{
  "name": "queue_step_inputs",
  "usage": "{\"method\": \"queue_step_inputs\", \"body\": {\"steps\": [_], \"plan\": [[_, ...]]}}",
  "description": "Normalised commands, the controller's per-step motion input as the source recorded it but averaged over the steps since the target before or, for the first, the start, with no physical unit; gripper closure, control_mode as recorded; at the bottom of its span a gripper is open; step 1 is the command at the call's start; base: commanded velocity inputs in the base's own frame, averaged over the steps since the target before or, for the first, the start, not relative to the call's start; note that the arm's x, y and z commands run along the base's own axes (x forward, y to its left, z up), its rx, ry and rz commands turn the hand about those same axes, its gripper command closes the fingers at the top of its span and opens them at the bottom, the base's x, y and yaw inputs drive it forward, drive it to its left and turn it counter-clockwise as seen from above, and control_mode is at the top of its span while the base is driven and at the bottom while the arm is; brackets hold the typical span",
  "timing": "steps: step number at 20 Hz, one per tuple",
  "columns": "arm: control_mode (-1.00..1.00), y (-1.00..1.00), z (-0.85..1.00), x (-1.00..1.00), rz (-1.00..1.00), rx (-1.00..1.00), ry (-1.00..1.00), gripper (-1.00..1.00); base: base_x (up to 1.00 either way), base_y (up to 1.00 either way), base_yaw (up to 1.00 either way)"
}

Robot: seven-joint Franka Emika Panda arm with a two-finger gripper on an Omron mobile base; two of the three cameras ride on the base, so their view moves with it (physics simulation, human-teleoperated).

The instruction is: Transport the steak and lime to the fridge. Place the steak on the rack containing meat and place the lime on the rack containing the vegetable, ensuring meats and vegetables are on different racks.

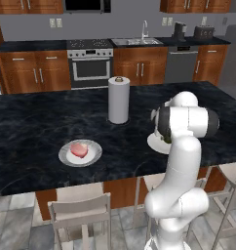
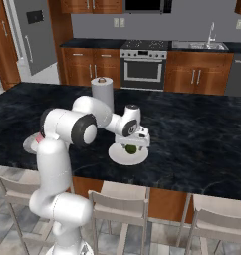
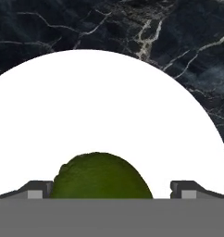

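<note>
Fingers (image 3: pixel 112 190) wide astride lime (image 3: pixel 101 178) on white plate (image 3: pixel 109 106), steak (image 1: pixel 79 149) in left base view

A home kitchen — oven (image 1: pixel 91 67), sink (image 1: pixel 137 41), wood cabinets (image 1: pixel 36 71), dark marble island (image 1: pixel 37 127).

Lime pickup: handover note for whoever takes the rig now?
Gripper: open, down over the lime, fingers either side of it, not closed.
Lime: on a white plate at the near edge of the dark island counter.
Steak: untouched on a grey plate, further left on the same counter.
Done: approach to the lime.
Left: grasp the lime, carry it to the vegetable's rack in the fridge; then take the steak to the meat's rack.
</note>
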Motion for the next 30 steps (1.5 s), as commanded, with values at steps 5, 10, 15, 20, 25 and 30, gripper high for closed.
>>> {"method": "queue_step_inputs", "body": {"steps": [5,10,15,20,25,30], "plan": [[-1.0,0.0,-0.04,-0.18,-0.04,0.0,0.01,-1.0,0.0,0.0,0.0],[-1.0,0.0,-0.12,-0.08,-0.02,0.0,0.03,-1.0,0.0,0.0,0.0],[-1.0,0.01,-0.18,-0.12,-0.02,0.0,0.01,1.0,0.0,0.0,0.0],[-1.0,0.09,-0.24,0.0,0.0,0.0,0.0,1.0,0.0,0.0,0.0],[-1.0,0.0,-0.21,-0.25,0.0,0.0,0.0,1.0,0.0,0.0,0.0],[-1.0,0.0,0.18,-0.45,-0.02,0.0,-0.02,1.0,0.0,0.0,0.0]]}}
